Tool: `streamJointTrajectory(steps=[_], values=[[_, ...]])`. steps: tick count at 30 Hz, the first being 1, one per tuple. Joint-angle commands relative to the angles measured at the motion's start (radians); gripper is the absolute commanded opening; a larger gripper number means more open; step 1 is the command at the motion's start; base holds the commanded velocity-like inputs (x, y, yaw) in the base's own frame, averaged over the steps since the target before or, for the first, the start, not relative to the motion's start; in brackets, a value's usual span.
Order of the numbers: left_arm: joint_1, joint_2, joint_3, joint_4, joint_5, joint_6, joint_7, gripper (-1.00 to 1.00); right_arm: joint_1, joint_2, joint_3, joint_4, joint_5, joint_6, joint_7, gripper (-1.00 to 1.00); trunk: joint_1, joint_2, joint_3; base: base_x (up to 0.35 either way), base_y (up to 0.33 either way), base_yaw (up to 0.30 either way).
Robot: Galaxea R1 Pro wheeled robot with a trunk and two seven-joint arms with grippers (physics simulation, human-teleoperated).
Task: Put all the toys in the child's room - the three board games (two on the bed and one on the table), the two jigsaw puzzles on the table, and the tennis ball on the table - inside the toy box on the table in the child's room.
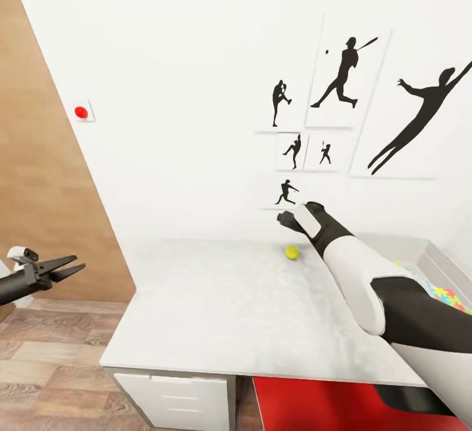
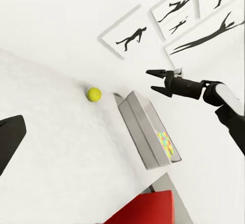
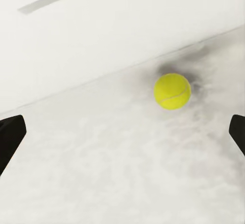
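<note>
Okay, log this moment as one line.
right tool: open, above table, near tennis ball | left tool: open, empty | toy box: holds puzzle

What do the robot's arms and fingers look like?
The right arm has smooth white shells with black joints between them. Its wrist is black with a white panel. The left gripper is black, with two thin pointed fingers and a small white-and-grey camera block behind them. No cables or markings show.

tennis ball [image 1: 292,252] lies on the table [image 1: 249,313] near the wall, toy box [image 1: 443,267] to its right.
</note>
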Motion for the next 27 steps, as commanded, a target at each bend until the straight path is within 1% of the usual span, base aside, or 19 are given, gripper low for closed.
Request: streamJointTrajectory(steps=[1, 2, 3, 5, 10, 13, 17, 20, 22, 24, 27], values=[[-0.001, 0.01, 0.0, -0.001, 0.03, 0.011, -0.004, 1.0, 0.0, 0.0, 0.003, -0.003, -0.007, 0.004, -0.007, 1.0, 0.001, -0.002, -0.002, 0.0, 0.0, 0.0], [-0.001, 0.016, 0.0, -0.002, 0.042, 0.011, -0.004, 1.0, 0.0, 0.0, 0.003, -0.004, -0.006, 0.003, -0.007, 1.0, 0.001, -0.002, -0.002, 0.0, 0.0, 0.0], [-0.001, 0.03, -0.001, -0.002, 0.061, 0.012, -0.004, 1.0, 0.001, -0.001, 0.004, -0.005, -0.005, 0.003, -0.007, 1.0, 0.001, -0.002, -0.002, 0.0, 0.0, 0.0], [-0.001, 0.055, -0.002, -0.002, 0.08, 0.012, -0.004, 1.0, 0.007, -0.005, 0.004, -0.005, -0.004, 0.001, -0.007, 1.0, 0.001, -0.002, -0.002, 0.0, 0.0, 0.0], [-0.001, 0.097, -0.004, 0.006, 0.093, 0.008, -0.004, 1.0, 0.017, -0.029, 0.004, -0.005, -0.004, -0.002, -0.007, 1.0, 0.001, -0.002, -0.002, 0.0, 0.0, 0.0], [-0.001, 0.105, -0.005, 0.006, 0.094, 0.006, -0.004, 1.0, 0.018, -0.033, 0.005, -0.005, -0.003, -0.002, -0.007, 1.0, 0.001, -0.002, -0.002, 0.0, 0.0, 0.0], [-0.001, 0.108, -0.005, 0.006, 0.094, 0.006, -0.004, 1.0, 0.018, -0.034, 0.008, -0.005, -0.003, -0.002, -0.007, 1.0, 0.001, -0.002, -0.002, 0.0, 0.0, 0.0], [-0.001, 0.109, -0.005, 0.006, 0.093, 0.006, -0.004, 1.0, 0.018, -0.034, 0.028, -0.005, -0.003, -0.002, -0.007, 1.0, 0.001, -0.002, -0.002, 0.0, 0.0, 0.0], [-0.001, 0.109, -0.005, 0.006, 0.093, 0.005, -0.004, 1.0, 0.018, -0.033, 0.055, -0.005, -0.004, -0.002, -0.007, 1.0, 0.001, -0.002, -0.002, 0.0, 0.0, 0.0], [-0.001, 0.108, -0.005, 0.006, 0.093, 0.005, -0.004, 1.0, 0.018, -0.033, 0.073, -0.005, -0.004, -0.002, -0.007, 1.0, 0.001, -0.002, -0.002, 0.0, 0.0, 0.0], [-0.001, 0.108, -0.006, 0.006, 0.093, 0.004, -0.004, 1.0, 0.018, -0.034, 0.086, -0.005, -0.005, -0.002, -0.007, 1.0, 0.001, -0.002, -0.002, 0.0, 0.0, 0.0]])
